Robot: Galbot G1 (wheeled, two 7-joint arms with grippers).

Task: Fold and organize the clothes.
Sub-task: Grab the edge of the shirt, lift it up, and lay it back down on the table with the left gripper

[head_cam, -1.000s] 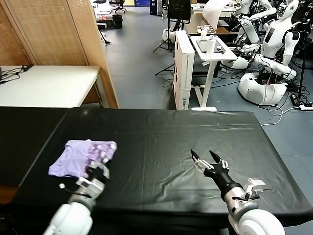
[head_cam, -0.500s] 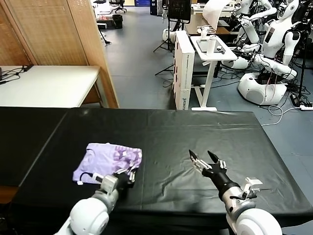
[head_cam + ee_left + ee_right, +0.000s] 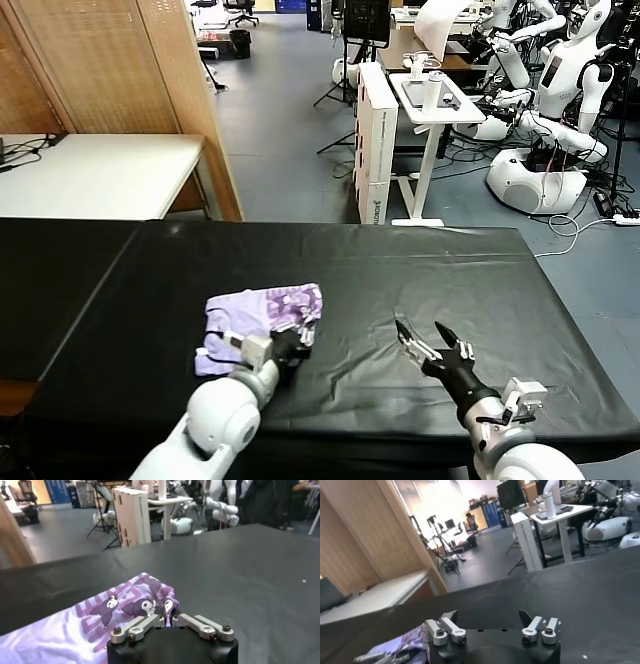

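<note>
Lavender T-shirt (image 3: 262, 312): folded into compact bundle, printed graphic on top, lying on black table (image 3: 420, 265), left of centre, toward near edge. Left pincer (image 3: 300, 333): closed tight on bundle's near graphic corner, pinching fabric. Right pincer (image 3: 433, 340): jaws wide, empty, high over table, well apart from shirt. Progress judged: folding largely complete; remaining likely final placement, release, tidying loose edges.
</note>
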